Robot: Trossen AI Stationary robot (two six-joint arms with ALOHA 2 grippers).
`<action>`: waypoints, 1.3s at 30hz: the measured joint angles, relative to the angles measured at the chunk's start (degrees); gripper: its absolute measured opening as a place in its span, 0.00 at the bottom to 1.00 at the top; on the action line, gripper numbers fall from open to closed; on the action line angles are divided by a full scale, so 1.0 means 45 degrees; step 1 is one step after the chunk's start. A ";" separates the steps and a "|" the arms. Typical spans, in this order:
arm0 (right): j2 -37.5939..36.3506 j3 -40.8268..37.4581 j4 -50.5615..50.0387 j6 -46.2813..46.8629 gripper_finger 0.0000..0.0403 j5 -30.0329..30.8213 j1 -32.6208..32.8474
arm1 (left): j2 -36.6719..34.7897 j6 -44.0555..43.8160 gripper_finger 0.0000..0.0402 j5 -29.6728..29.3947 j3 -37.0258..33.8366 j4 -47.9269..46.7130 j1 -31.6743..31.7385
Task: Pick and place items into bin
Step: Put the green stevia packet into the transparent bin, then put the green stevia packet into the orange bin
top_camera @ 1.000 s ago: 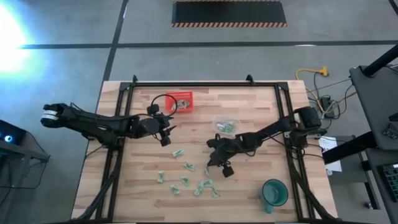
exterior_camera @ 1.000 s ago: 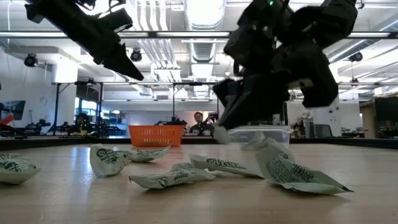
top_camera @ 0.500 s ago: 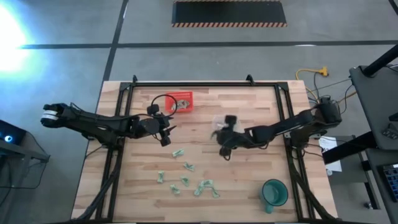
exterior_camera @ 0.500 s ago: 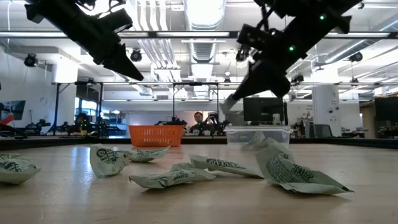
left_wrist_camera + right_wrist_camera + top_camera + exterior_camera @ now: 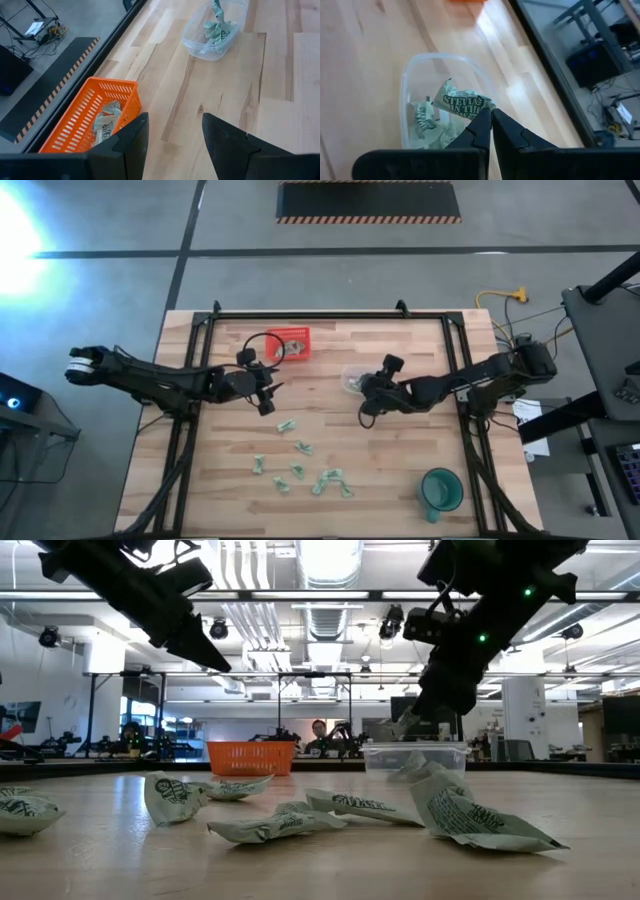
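Clear plastic tub [image 5: 415, 757]: landmark, mid-table. Right gripper [image 5: 408, 724] just above its rim, apparently pinching a pale packet. Green packets [image 5: 340, 806] strewn nearer than the tub. Orange basket [image 5: 251, 756] beside it, farther back. Left gripper [image 5: 205, 652] hangs high in front of the basket.

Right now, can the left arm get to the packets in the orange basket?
Probably yes. The left gripper hangs open just in front of the orange basket, whose top is open, and nothing sits between them. The packets inside lie uncovered.

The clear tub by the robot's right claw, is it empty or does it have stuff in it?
Not empty. The clear tub has several green packets inside, and the right gripper, shut on another packet, hangs above it.
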 joint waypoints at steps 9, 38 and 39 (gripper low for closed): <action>0.0096 -0.0010 -0.0391 0.0567 0.04 -0.0076 -0.0259 | 0.0006 0.0089 0.42 -0.0003 -0.0231 0.0288 0.0004; -0.1572 -0.0010 -0.1117 -0.0156 0.36 -0.0275 0.0649 | 0.1143 -0.1974 0.42 0.4327 -0.1229 0.1000 -0.0442; -0.1668 -0.0010 -0.1112 -0.0162 0.35 -0.0272 0.0709 | 0.1394 -0.1986 0.42 0.4326 -0.1261 0.1122 -0.0505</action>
